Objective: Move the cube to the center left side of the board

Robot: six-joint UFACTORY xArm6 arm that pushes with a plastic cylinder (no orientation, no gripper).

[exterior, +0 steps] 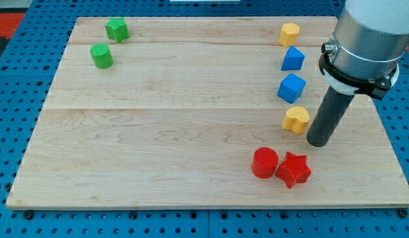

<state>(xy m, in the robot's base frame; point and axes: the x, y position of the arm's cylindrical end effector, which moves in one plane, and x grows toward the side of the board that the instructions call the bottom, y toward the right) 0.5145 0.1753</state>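
right now the rod's tip point(319, 141) rests on the wooden board point(191, 132) just to the view's right of the lower yellow block point(297, 119), very near it, though whether they touch is hard to tell. no pincer is fitted to this arm, only the plain dark rod, so nothing is gripped.

taking that lower yellow block as the landmark: the blue cube point(291, 88) sits just above it toward the view's top, close but seemingly apart. above the cube comes a second blue block point(293, 59), its shape less clear, and above that an upper yellow block point(289, 34) near the board's top edge. below the landmark and a little to the view's left lie a red cylinder point(264, 162) and a red star point(294, 169), side by side and touching. far off to the view's left, near the top corner, stand a green cylinder point(101, 55) and another green block point(116, 30).
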